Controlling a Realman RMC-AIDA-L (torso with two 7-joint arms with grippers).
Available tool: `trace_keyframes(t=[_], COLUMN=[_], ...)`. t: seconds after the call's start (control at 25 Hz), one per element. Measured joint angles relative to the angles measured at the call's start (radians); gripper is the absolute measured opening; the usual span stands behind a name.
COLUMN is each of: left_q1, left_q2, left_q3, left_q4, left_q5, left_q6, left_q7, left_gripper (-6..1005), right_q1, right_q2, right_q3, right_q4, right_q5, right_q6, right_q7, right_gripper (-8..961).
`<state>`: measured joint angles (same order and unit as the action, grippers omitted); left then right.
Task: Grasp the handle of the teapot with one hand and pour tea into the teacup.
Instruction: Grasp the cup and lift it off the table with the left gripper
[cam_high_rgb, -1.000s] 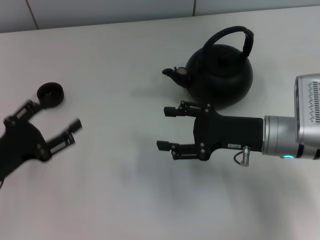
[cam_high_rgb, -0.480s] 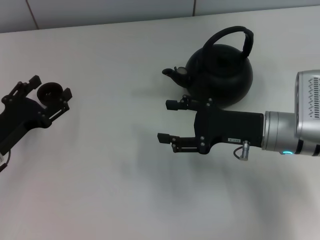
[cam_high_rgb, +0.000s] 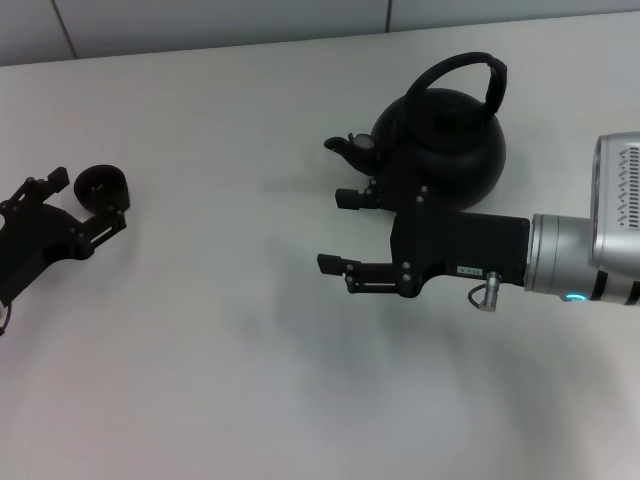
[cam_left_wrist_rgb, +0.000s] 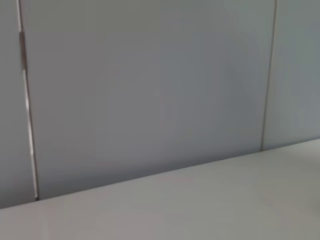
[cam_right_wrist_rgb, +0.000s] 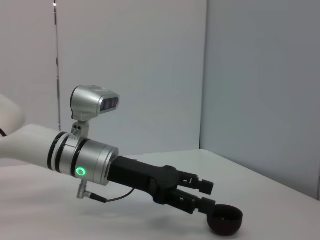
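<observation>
The matte-black teapot (cam_high_rgb: 445, 140) stands upright at the back right of the table, with its spout (cam_high_rgb: 345, 147) pointing left and its arched handle (cam_high_rgb: 470, 68) free. My right gripper (cam_high_rgb: 335, 230) is open and empty, level beside the pot's near side, with one finger (cam_high_rgb: 360, 197) just in front of its base. The small dark teacup (cam_high_rgb: 101, 186) sits at the far left. My left gripper (cam_high_rgb: 87, 202) is open with the cup at its fingertips. The right wrist view shows that gripper (cam_right_wrist_rgb: 206, 195) just short of the cup (cam_right_wrist_rgb: 225, 220).
The white table (cam_high_rgb: 230, 340) runs back to a grey panelled wall (cam_high_rgb: 200, 25). The left wrist view shows only the wall (cam_left_wrist_rgb: 150, 90) and a strip of table (cam_left_wrist_rgb: 200, 205).
My left gripper swung down to the teacup, then shifted slightly left and down beside it. My right gripper crept a little closer to the teapot. The teapot and cup have stayed put.
</observation>
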<state>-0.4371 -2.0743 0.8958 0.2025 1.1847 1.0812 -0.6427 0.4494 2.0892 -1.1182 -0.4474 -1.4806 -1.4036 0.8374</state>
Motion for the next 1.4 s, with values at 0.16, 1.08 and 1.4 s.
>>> trace_keyframes(t=[0.16,1.08,1.4], left_q1=[-0.001,-0.051,-0.059], left_q2=[0.002,-0.002,-0.004], left_q3=[0.001,0.045,0.046], left_q4=[0.003,0.006,0.006], left_q5=[0.002,0.006,0.006], left_q6=[-0.056,-0.207,-0.215], left_q7=[0.000,0.001,0.001], left_gripper=[862,859,858], right_q1=[0.000,0.000,0.000], right_q2=[-0.001,-0.001,-0.002], right_q3=[0.000,0.001,0.002], right_q4=[-0.001,-0.012,-0.013], right_q5=[0.003,0.005,0.005], right_q6=[0.002,0.011,0.025], right_q7=[0.000,0.000,0.000], right_gripper=[772,771,773])
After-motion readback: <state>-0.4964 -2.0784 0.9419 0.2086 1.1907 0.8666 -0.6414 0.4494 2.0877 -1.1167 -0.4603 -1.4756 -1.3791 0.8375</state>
